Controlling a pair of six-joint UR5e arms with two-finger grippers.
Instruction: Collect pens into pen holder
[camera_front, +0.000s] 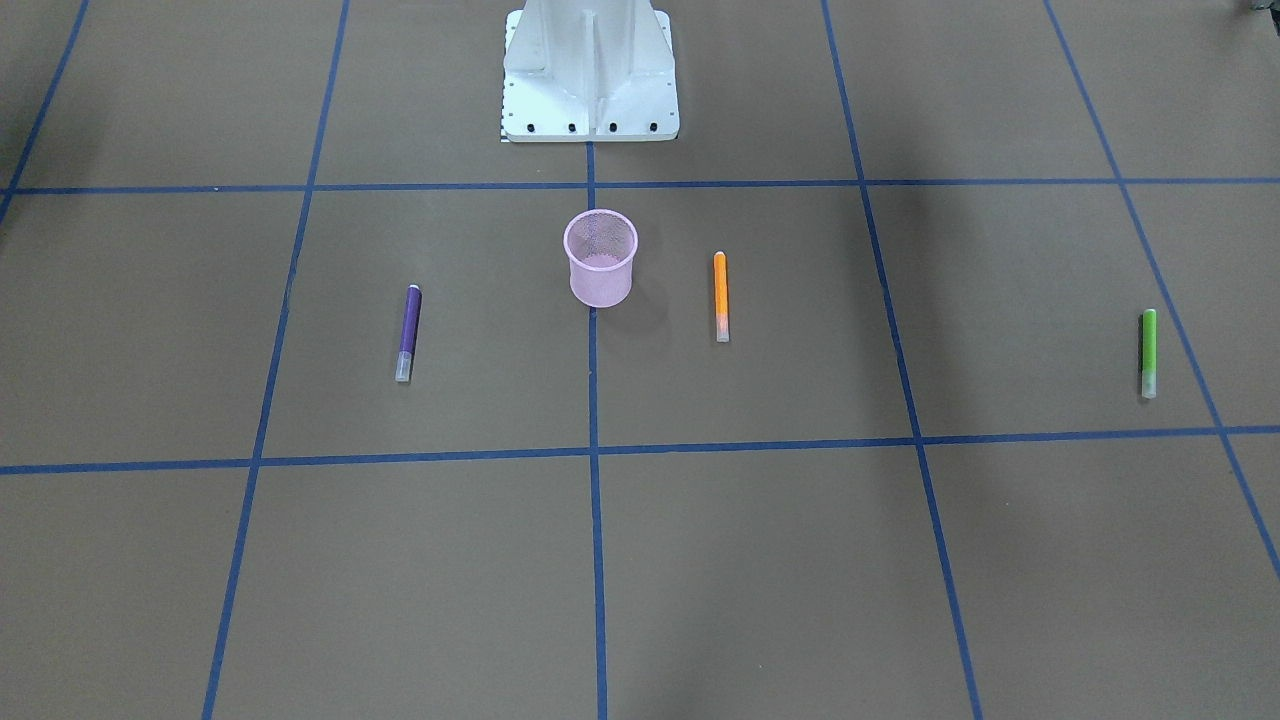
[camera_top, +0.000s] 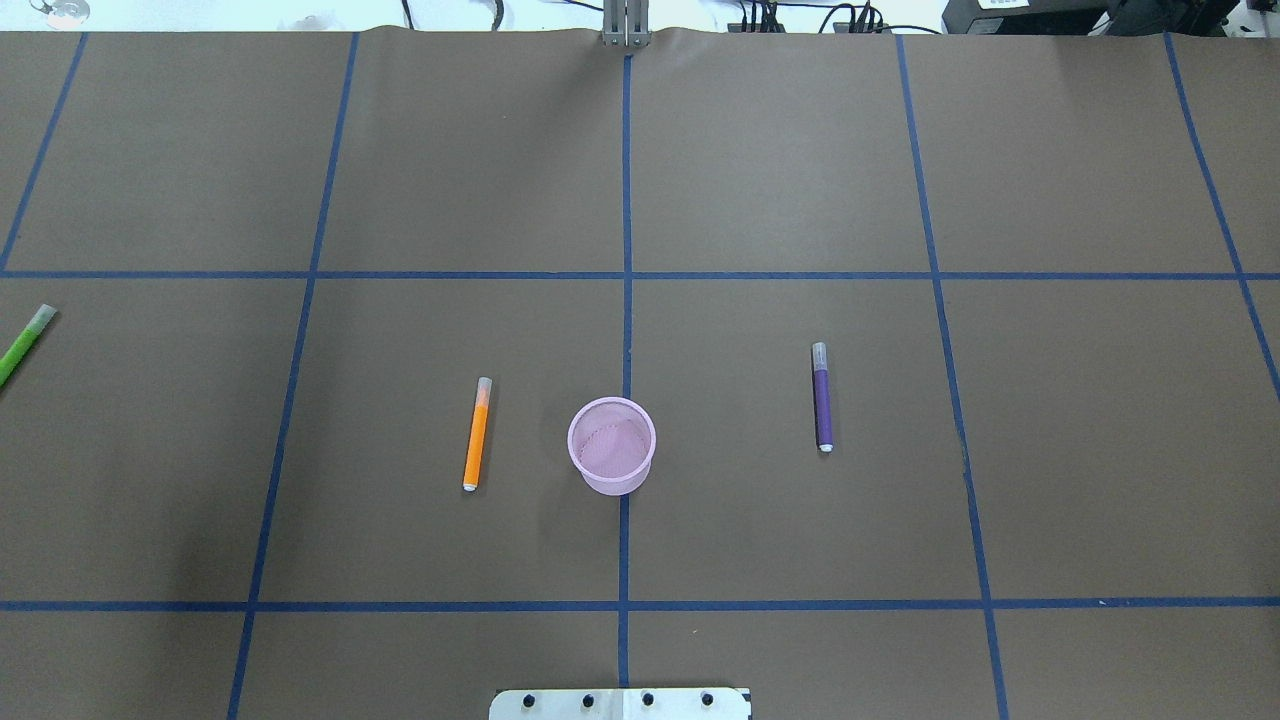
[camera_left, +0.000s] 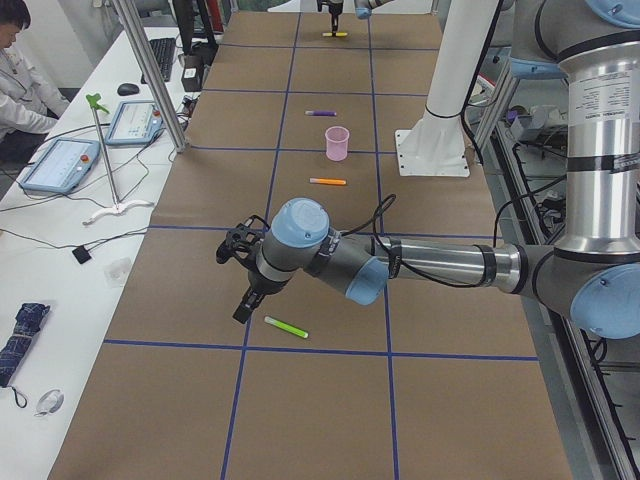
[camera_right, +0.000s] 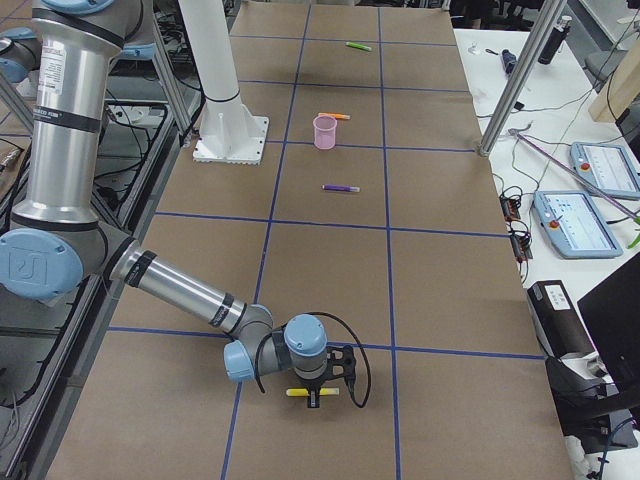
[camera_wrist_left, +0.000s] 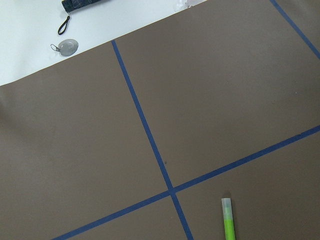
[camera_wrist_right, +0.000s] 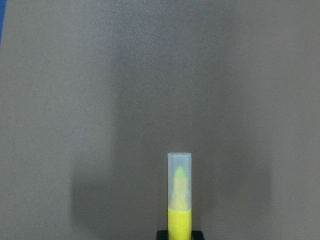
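The pink mesh pen holder (camera_top: 612, 445) stands upright mid-table, its inside looking empty. An orange pen (camera_top: 477, 434) lies to its left and a purple pen (camera_top: 822, 397) to its right. A green pen (camera_left: 286, 327) lies near the table's left end; my left gripper (camera_left: 243, 290) hovers just beside it, and I cannot tell whether it is open or shut. The green pen's cap end shows low in the left wrist view (camera_wrist_left: 228, 220). My right gripper (camera_right: 312, 395) is down at the table's right end, dark fingertips (camera_wrist_right: 162, 235) tight around the yellow pen (camera_wrist_right: 179, 200).
The white robot base (camera_front: 590, 70) stands behind the holder. Blue tape lines grid the brown table. Along the operators' side are posts (camera_left: 150, 70), tablets (camera_left: 58, 165), cables and a seated person (camera_left: 25, 75). A folded umbrella (camera_left: 20, 340) lies by the left end.
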